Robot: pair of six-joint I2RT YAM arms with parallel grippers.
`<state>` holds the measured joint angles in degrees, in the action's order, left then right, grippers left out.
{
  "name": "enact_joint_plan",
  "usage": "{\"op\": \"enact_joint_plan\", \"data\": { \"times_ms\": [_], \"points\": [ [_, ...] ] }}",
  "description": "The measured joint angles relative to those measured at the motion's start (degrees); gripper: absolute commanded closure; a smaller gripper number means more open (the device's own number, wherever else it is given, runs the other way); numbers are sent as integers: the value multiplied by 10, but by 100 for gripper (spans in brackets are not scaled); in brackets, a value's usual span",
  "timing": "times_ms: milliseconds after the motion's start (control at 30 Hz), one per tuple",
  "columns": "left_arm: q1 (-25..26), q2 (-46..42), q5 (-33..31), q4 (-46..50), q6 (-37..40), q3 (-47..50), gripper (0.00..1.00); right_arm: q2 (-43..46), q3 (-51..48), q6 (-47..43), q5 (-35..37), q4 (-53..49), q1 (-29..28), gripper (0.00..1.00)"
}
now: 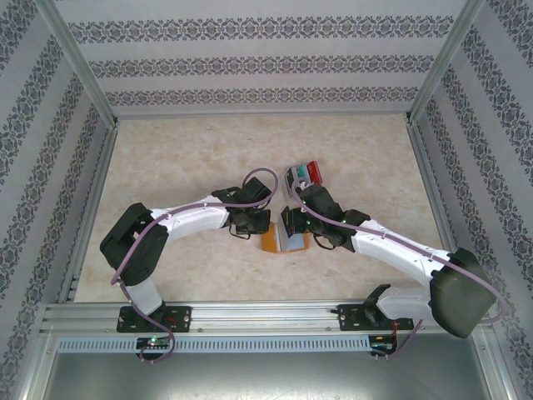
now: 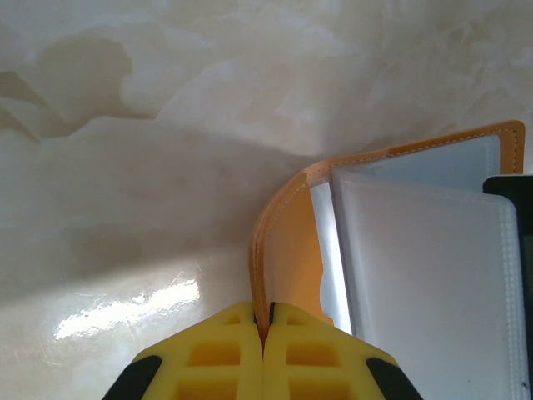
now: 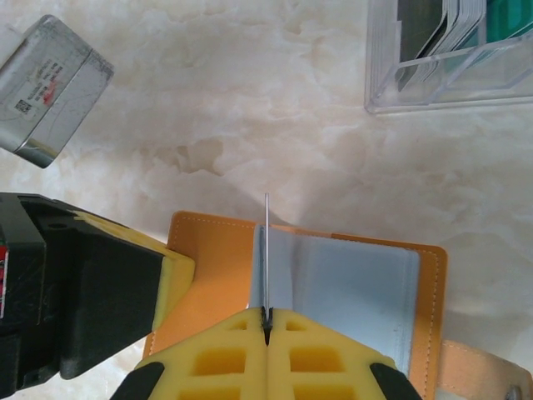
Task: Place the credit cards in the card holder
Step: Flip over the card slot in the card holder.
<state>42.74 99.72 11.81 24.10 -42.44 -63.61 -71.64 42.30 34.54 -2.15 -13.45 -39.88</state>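
The card holder [image 1: 273, 242] lies open on the table, its orange cover [image 3: 212, 267] raised at the left and its grey pockets [image 3: 358, 283] showing. My left gripper [image 2: 263, 321] is shut on the raised edge of the cover's left flap [image 2: 287, 242]. My right gripper [image 3: 266, 321] is shut on one thin credit card [image 3: 266, 250], seen edge-on. The card stands upright over the left end of the grey pockets. More credit cards [image 1: 314, 172], red and teal among them, stand in a clear box [image 3: 450, 75] beyond the holder. In the top view both grippers [image 1: 261, 230] [image 1: 297, 227] meet at the holder.
My left gripper's yellow finger and black body [image 3: 100, 283] sit close on the left of the held card. A grey labelled block [image 3: 50, 83] shows at the upper left of the right wrist view. Patterned walls and metal rails [image 1: 92, 208] enclose the marble table.
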Motion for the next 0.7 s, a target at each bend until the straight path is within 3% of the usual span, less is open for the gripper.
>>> {"op": "enact_joint_plan", "data": {
  "times_ms": [467, 700],
  "points": [
    [0, 0, 0, -3, 0, 3, 100, -29, 6, 0, -9, -1, 0, 100],
    [0, 0, 1, -6, 0, 3, 100, 42, -14, 12, 44, -27, 45, 100]
  ]
}}
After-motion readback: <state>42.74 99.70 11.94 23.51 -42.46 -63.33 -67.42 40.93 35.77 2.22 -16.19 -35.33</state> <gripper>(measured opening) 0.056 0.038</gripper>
